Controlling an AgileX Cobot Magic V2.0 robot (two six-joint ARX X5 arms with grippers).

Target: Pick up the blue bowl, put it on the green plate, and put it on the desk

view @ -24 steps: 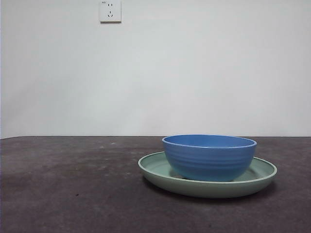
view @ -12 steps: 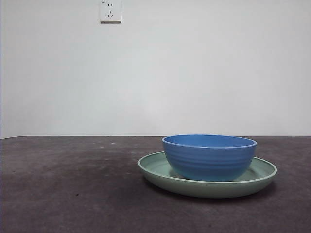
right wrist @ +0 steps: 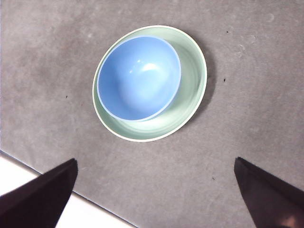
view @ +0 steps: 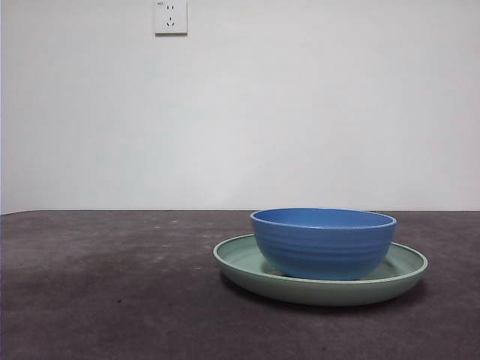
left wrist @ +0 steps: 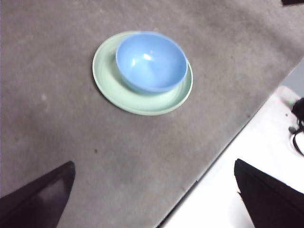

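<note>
Blue bowl (view: 322, 241) on green plate (view: 240, 259), off-centre; desk (view: 112, 300) bare round it; both arms' fingers wide, well above.

Each gripper (left wrist: 152, 199) (right wrist: 152, 199) shows 2 black, wedge-shaped jaws.

Blue bowl (view: 323, 242): deep, faintly ridged, upright, empty, sitting inside green plate (view: 240, 263), off-centre toward one rim. Plate: wide, shallow, pale mint, flat on dark speckled desk (view: 112, 285).
</note>
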